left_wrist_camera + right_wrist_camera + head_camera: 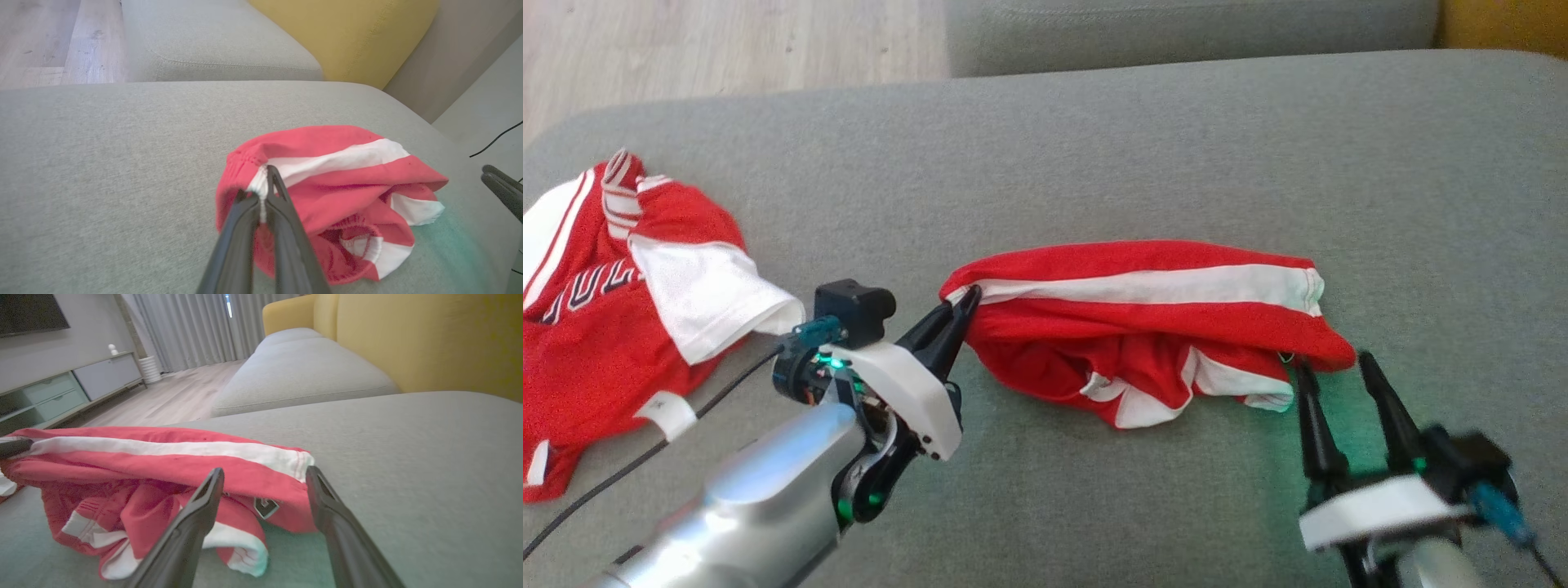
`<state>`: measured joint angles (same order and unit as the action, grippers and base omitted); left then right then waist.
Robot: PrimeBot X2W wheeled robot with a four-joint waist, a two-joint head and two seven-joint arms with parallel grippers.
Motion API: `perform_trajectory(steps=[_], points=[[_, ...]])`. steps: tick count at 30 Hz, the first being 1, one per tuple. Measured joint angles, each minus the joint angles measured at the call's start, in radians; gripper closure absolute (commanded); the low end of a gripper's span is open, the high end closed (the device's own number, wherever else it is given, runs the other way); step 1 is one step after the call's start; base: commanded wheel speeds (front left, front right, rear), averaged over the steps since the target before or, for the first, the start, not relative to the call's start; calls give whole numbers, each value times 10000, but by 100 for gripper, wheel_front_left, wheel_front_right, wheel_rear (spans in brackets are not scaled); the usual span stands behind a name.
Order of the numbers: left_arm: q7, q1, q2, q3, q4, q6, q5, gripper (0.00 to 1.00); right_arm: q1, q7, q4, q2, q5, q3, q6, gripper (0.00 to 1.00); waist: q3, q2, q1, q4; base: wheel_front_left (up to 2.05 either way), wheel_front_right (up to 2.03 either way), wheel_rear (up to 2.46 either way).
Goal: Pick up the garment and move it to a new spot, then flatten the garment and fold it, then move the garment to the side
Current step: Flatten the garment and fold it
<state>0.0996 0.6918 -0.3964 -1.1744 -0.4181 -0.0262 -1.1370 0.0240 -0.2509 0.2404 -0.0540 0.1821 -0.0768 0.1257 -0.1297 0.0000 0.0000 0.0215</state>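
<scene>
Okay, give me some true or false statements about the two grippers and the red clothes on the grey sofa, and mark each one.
1. The left gripper is shut on one end of the red shorts. True.
2. The right gripper is also clamped on the shorts. False: its fingers stand open at the shorts' other end, not closed on the fabric.
3. A red and white jersey lies on the robot's left, apart from the shorts. True.
4. The shorts lie flat and neatly folded. False: they are bunched and rumpled.
5. The shorts rest on a wooden table. False: they lie on a grey cushion.
</scene>
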Motion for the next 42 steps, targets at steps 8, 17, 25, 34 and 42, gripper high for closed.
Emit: perform_trajectory(steps=[8,17,25,34,42], points=[[88,-12,-121,36,75,-182,25,100,-2576,280,2504,-1616,1904,-1001,0,0,-408,0,1,422,0,0,0],[265,-13,-111,63,-226,-232,33,100,-3196,1208,2882,-2362,5009,-2715,0,0,-555,0,1,619,0,0,0],[311,-12,-42,59,-527,-161,33,100,-3336,1553,2178,-3294,7896,-4107,0,71,-580,0,0,697,0,0,0],[713,275,-17,84,-466,12,460,100,-4004,677,1503,-4033,8675,-4556,0,100,-715,0,-1,593,0,0,0],[1233,4520,111,673,-318,159,2399,100,-8097,293,150,-5939,8412,-3829,0,100,-1472,0,1,143,0,0,0]])
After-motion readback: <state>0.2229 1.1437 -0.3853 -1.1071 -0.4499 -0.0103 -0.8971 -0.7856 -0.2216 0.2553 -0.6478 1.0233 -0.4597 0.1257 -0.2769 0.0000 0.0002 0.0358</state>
